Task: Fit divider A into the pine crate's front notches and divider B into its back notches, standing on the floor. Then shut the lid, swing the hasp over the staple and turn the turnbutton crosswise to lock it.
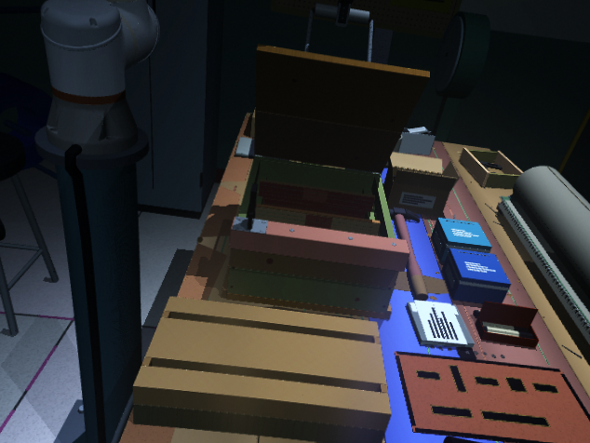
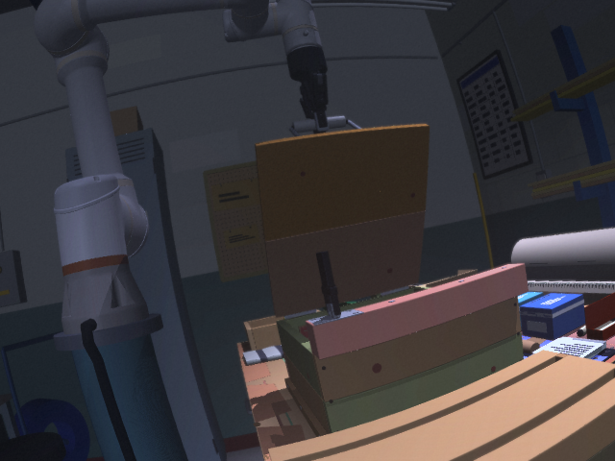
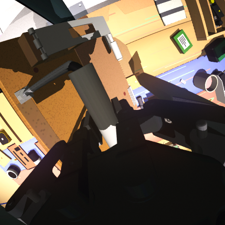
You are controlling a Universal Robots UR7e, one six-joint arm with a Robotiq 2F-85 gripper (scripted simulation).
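Observation:
The grey roller handle (image 3: 95,101) (image 2: 319,124) on the free top edge of the crate lid is in my grasp; my gripper (image 2: 317,118) (image 3: 108,132) is closed on it from above. The lid (image 2: 343,208) (image 1: 333,107) stands nearly upright, tilted a little over the open pine crate (image 1: 312,238) (image 2: 412,337). A grey hasp plate (image 3: 71,32) hangs on the lid's outer face. A dark red divider (image 1: 314,198) stands inside the crate toward the back. A black lever on a grey plate (image 2: 328,290) (image 1: 250,214) rises at the crate's front left corner.
A slatted wooden pallet (image 1: 267,362) lies in front of the crate. To the right are a hammer (image 1: 410,248), a cardboard box (image 1: 419,183), two blue boxes (image 1: 469,260), a red slotted panel (image 1: 491,396) and a grey roll (image 1: 555,205). The robot's pedestal (image 1: 90,229) stands left.

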